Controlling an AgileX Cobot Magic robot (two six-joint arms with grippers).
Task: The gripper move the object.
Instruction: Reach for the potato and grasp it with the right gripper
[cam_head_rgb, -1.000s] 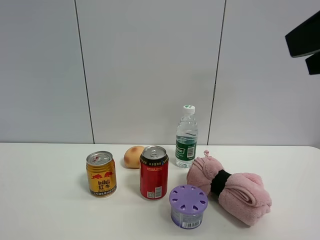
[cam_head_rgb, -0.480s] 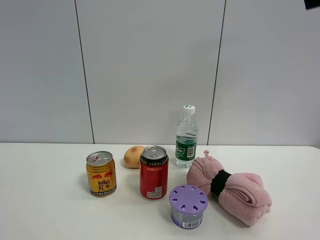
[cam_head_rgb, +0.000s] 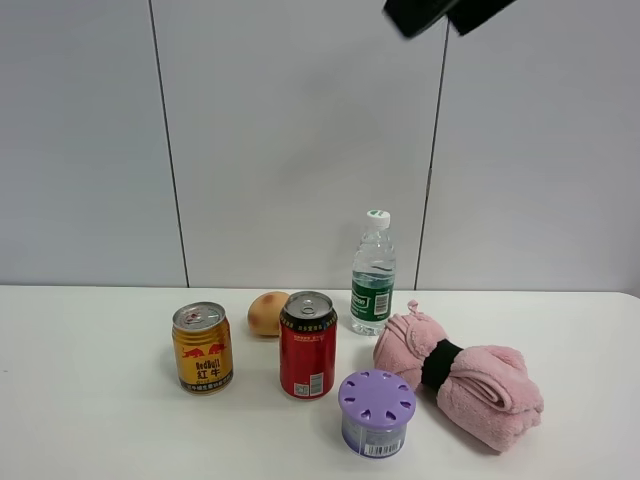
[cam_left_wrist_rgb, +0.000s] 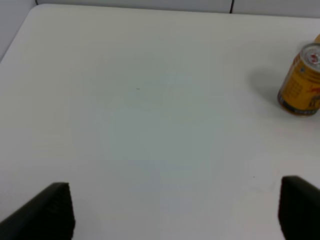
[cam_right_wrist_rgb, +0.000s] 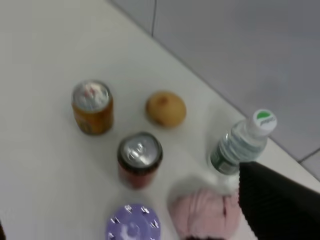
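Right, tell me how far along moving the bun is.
Done: nothing yet; the bun sits on the table behind the red can, untouched. In hand: the right arm hangs high above the items, its wrist camera looking down on the bun. The left claw is open over bare table near the Red Bull can. Left: descend, grip the bun, move it.

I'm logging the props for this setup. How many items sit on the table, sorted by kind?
Cans: 2, a yellow can and a red can
Water bottle: 1
Bun: 1
Purple-lidded tub: 1
Pink rolled towel: 1
Total: 6
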